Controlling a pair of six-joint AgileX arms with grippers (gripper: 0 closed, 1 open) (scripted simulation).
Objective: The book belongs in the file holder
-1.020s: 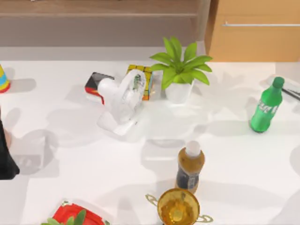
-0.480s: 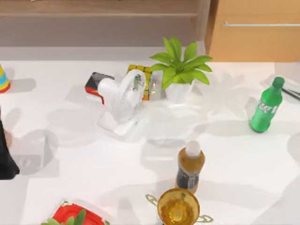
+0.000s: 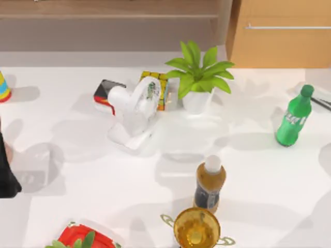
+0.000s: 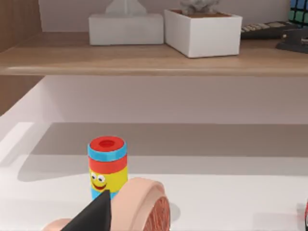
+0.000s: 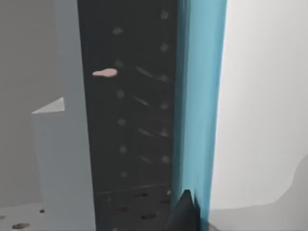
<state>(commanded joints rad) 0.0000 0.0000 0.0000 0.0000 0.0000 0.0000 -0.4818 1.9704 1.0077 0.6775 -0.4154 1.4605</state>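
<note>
Standing on edge, the book (image 5: 199, 106) (light-blue) sits inside the file holder (image 5: 127, 120); right gripper's grip unclear.

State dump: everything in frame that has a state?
Thin light-blue book: on edge alongside dark perforated file holder wall.
Right tool: at the book's edge.
Green plastic bottle: upright, capped.
Amber bottle with white cap: upright, capped.
Leafy plant in white pot: upright.
Smiley-faced striped toy cylinder: upright.
Left arm: parked at table's left edge.
</note>
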